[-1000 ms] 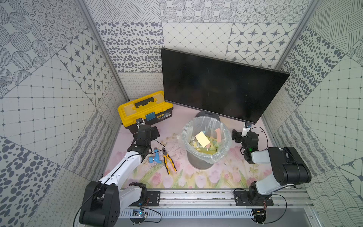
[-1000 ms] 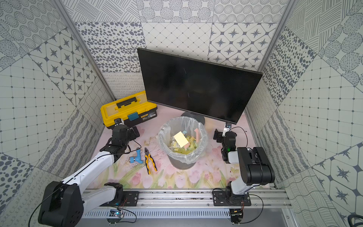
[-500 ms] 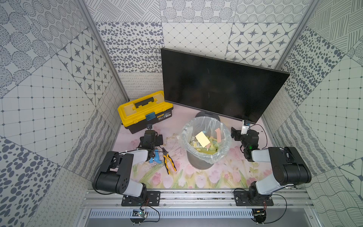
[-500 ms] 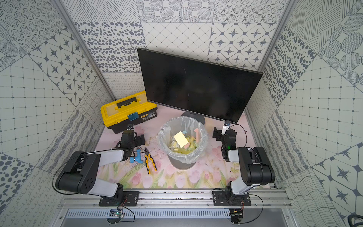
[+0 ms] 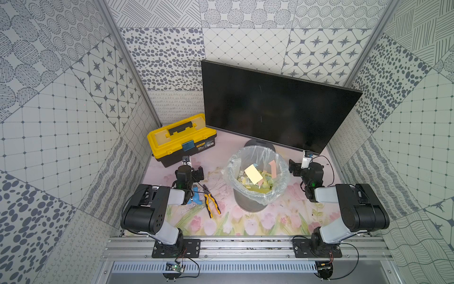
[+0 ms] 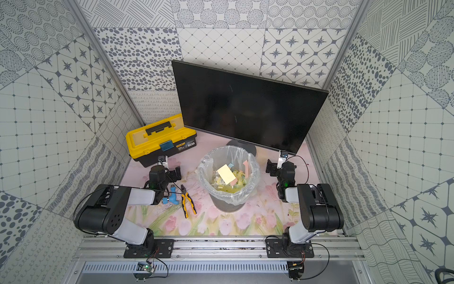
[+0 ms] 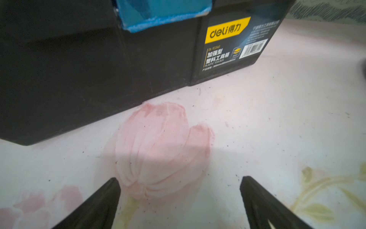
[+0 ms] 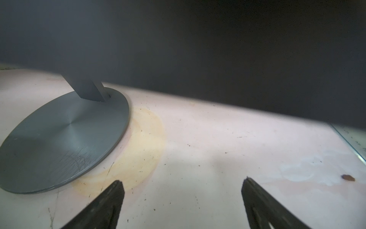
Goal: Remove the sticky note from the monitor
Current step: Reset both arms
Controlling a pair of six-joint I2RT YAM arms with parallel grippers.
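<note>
R end effector (image 8: 182, 180) spread nr monitor (image 8: 198, 49)

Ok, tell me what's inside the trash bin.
In the trash bin, a clear liner holds paper notes: a pale yellow note on top, pink and yellow ones beneath. They hide the bottom.

One monitor (image 5: 275, 108), one toolbox (image 5: 177, 137), one bin (image 5: 248, 206)

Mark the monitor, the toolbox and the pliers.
monitor (image 5: 270, 108): in a top view, middle of the dark screen.
toolbox (image 5: 161, 140): in a top view, yellow lid.
pliers (image 5: 208, 198): in a top view, near the joint.
</note>
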